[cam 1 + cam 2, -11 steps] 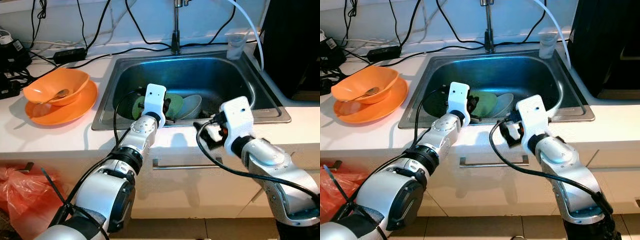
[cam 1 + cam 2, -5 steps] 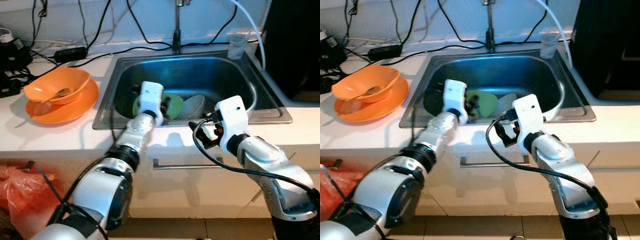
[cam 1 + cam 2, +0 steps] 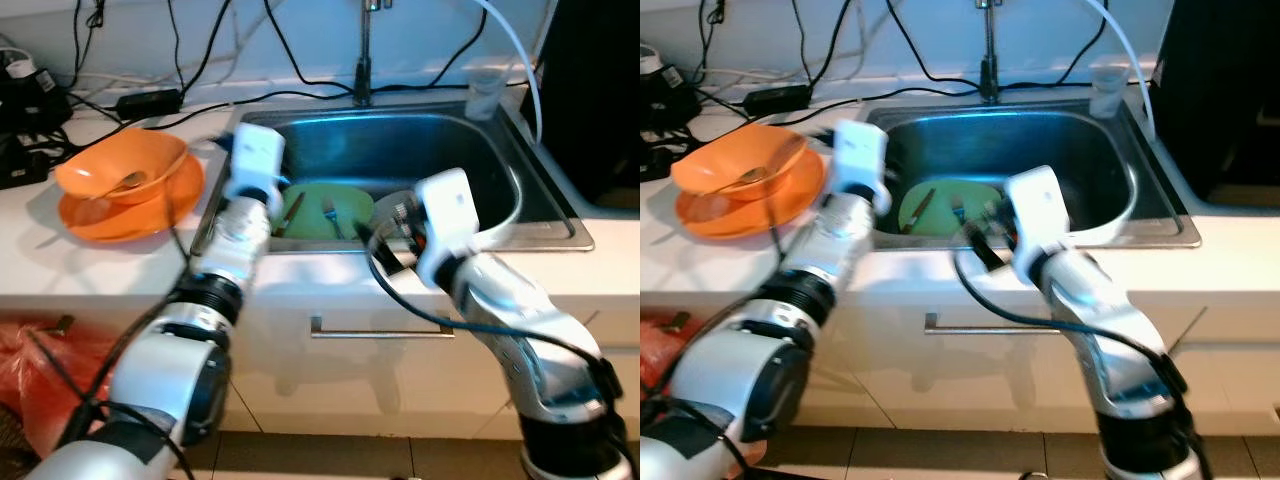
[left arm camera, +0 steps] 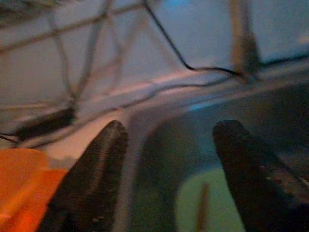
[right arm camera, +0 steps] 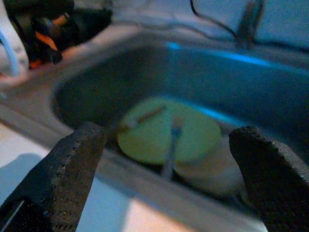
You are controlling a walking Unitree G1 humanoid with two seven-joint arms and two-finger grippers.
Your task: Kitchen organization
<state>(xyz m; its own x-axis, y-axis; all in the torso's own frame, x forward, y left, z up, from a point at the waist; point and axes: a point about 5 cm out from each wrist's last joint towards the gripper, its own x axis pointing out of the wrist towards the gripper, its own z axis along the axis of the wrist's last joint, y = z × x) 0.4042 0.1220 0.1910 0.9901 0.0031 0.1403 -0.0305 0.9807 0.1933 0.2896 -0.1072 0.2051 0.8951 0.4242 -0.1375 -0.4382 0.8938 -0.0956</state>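
The sink (image 3: 530, 190) is brushed steel with a dull blue sheen; just beyond the right gripper (image 5: 169, 159), the green plate (image 5: 166, 129) looks smooth matt plastic. The orange bowl (image 3: 115, 170) beside the left gripper (image 4: 169, 159) is glossy; both grippers' fingers (image 5: 77, 154) are black, finely dimpled rubber

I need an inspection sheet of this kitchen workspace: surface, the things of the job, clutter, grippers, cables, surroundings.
Surface: white countertop around a steel sink.
Job's things: green plate in the sink with utensils lying on it and a pale dish beside it; orange bowl with a spoon, standing on an orange plate left of the sink.
Clutter: clear cup at the sink's back right corner.
Grippers: left gripper open, above the sink's left edge; right gripper open, at the sink's front rim, facing the green plate.
Cables: black cables along the back wall; white hose by the faucet.
Surroundings: orange bag below the counter, left.
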